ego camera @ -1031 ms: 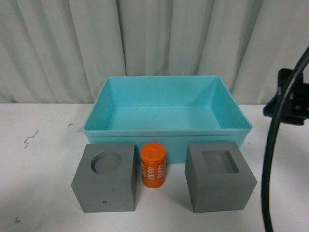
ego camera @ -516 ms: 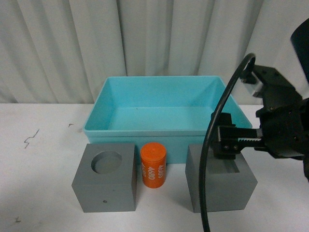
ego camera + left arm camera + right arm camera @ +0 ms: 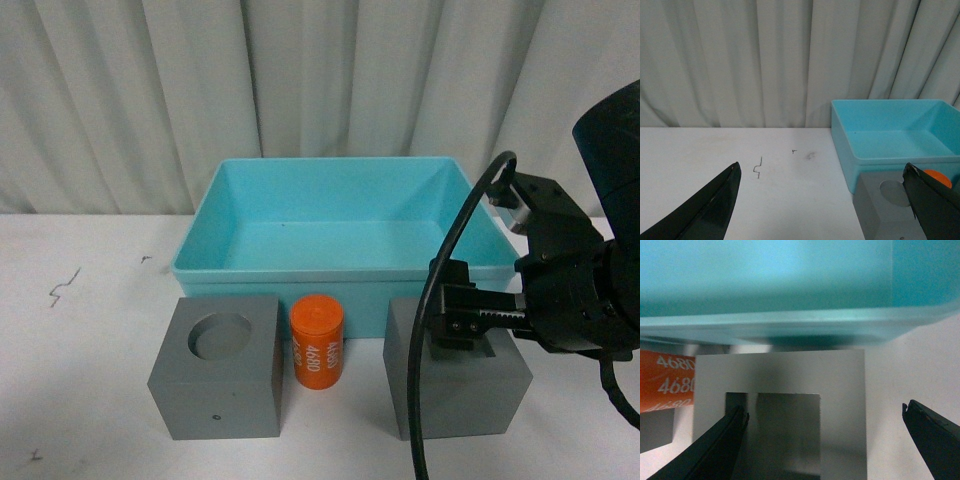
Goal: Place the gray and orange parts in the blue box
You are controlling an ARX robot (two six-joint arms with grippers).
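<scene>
Down and a touch leftward goes the right gripper (image 3: 455, 318) since half a second ago. It now sits low over the square-recess cube (image 3: 460, 405), whereas a second back only a corner of that arm showed at the right edge.

The cube stands on the near right of the table (image 3: 90, 400), just in front of the blue box (image 3: 340, 272). In the right wrist view the jaws are spread wide. One finger (image 3: 722, 455) hangs at the left edge of the square recess, and the other (image 3: 935, 440) is out past the cube's right side, over bare table. Contact with the cube? Cannot tell.

Just left of it stands the orange cylinder (image 3: 317, 343), upright, white numbers facing us. Beside that is the round-recess cube (image 3: 215, 385). All three stand in a row along the box's near wall, outside it, and none has shifted from the earlier frames.

A black cable (image 3: 418, 400) loops down from the arm across the front of the square-recess cube and hides a strip of its near face.

The left gripper (image 3: 822, 167) shows only in its own wrist view, fingers wide apart, holding nothing. It looks across the table toward the box and the round-recess cube.

Pen marks (image 3: 62, 288) dot the table at far left, and a pleated pale curtain (image 3: 120, 100) hangs behind everything.
</scene>
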